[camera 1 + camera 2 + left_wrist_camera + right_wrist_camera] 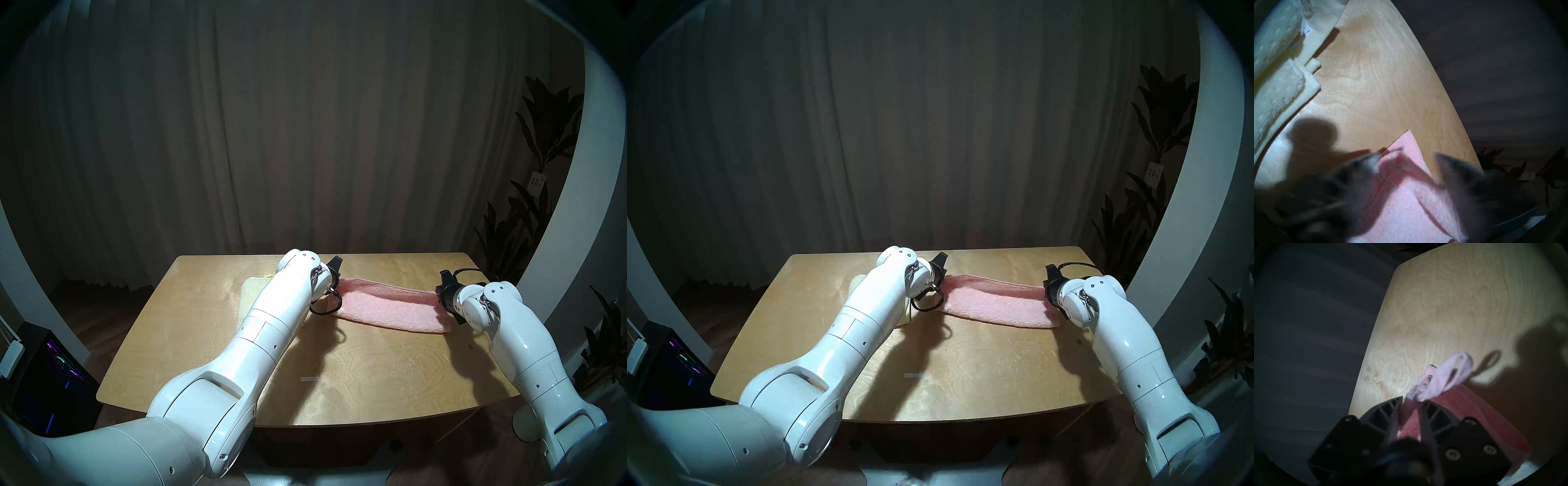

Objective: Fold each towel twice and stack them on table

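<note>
Pinching a pink corner between nearly closed fingers, the right end effector (1412, 401) grips the pink towel (390, 307) at its right end, where a thin hanging loop (1457, 365) sticks up. The left end effector (1407, 159) stands open over the other end, fingers blurred and spread to either side of a raised corner. Between them the towel lies as a long doubled strip on the far half of the counter (373, 373). The terry is soft, light and limp, so it will likely sag and slide unless held by paired corners, catching both layers at the hem. Left of it sits the cream towel (1279, 84), already a thick folded pad of dotted pile (a label peeks out). The plywood looks smooth and offers little friction.
</note>
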